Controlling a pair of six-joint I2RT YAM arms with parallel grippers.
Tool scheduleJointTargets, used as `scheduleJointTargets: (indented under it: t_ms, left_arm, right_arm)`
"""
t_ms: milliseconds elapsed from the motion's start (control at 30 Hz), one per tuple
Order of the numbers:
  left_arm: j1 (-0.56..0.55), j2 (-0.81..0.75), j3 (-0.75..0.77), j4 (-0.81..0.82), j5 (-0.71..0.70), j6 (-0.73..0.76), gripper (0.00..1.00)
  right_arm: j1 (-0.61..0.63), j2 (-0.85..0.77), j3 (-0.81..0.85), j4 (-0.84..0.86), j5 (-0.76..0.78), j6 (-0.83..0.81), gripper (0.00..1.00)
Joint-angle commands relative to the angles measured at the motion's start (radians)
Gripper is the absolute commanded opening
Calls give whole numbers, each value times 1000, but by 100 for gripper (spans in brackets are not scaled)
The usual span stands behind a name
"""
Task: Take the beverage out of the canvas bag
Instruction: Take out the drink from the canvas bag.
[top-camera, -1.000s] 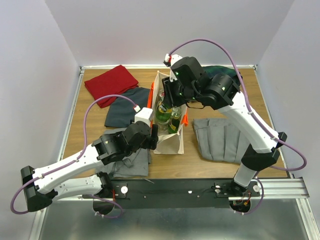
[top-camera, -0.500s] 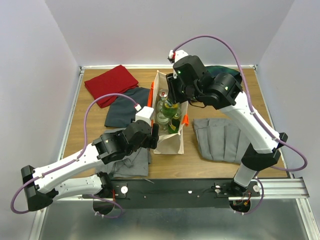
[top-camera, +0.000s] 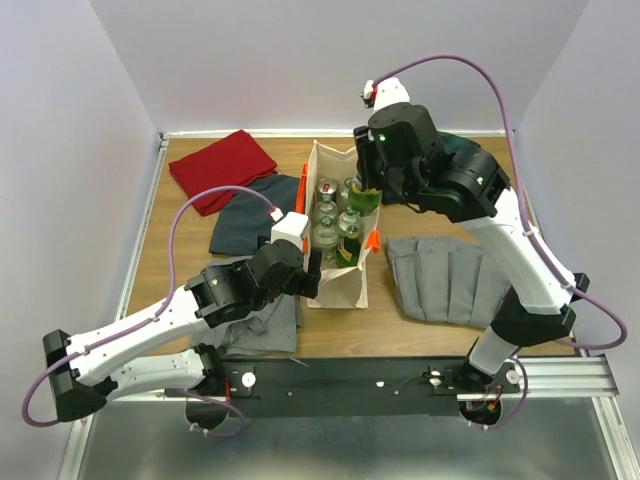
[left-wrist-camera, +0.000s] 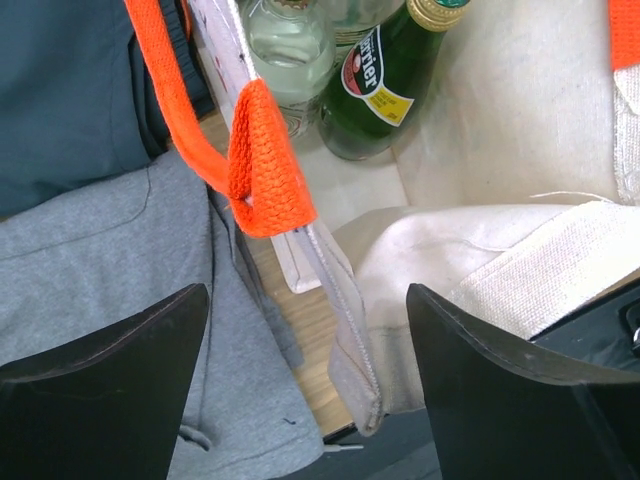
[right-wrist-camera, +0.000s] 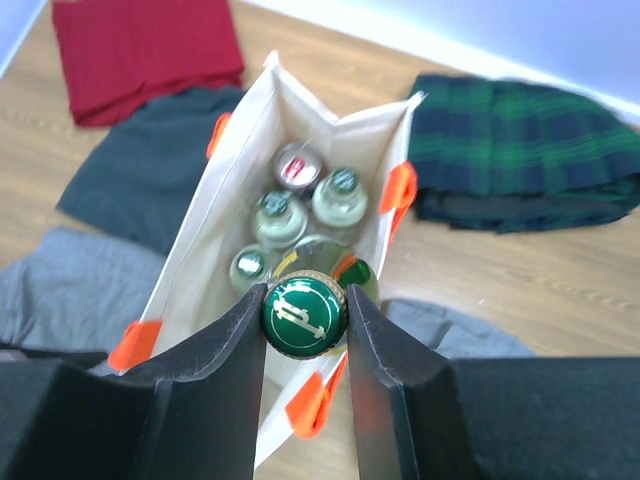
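Gripping a green bottle (right-wrist-camera: 305, 316) by its cap end, the right gripper (right-wrist-camera: 306, 322) holds it above the open bag (top-camera: 343, 282). Glass looks heavy, smooth and breakable, so the neck is the surest hold. Left gripper (left-wrist-camera: 305, 385) gapes empty astride the bag's soft rim.

We see the canvas bag (left-wrist-camera: 500, 270) as coarse, matt woven cloth, cream in tone, with a stitched hem. Its orange handles (left-wrist-camera: 262, 165) are ribbed webbing, rough and dull. Inside, the bottles (left-wrist-camera: 385, 85) look like glossy glass, one green with a shiny paper label, others clear. The green cap (right-wrist-camera: 304, 314) held high looks like smooth painted metal with a slight sheen. The fingers (right-wrist-camera: 225, 390) appear as matt black plastic. The desk (top-camera: 150, 262) shows wood grain. The grey garment (left-wrist-camera: 110, 290) is soft matt fabric.
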Motion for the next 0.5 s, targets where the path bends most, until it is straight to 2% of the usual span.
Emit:
scheduleJointTargets:
  t_ms: [0, 100, 300, 467]
  left_arm:
    - [-5, 9, 30, -4, -9, 17, 87]
    - [-5, 10, 26, 7, -7, 9, 90]
    - [-5, 13, 24, 17, -1, 9, 92]
    - [-5, 4, 19, 17, -7, 6, 93]
  right_arm:
    - [4, -77, 52, 178, 188, -75, 1]
    - [2, -78, 44, 197, 261, -91, 1]
    - [-38, -109, 0, 240, 315, -128, 1]
    - [-136, -140, -86, 261, 303, -132, 1]
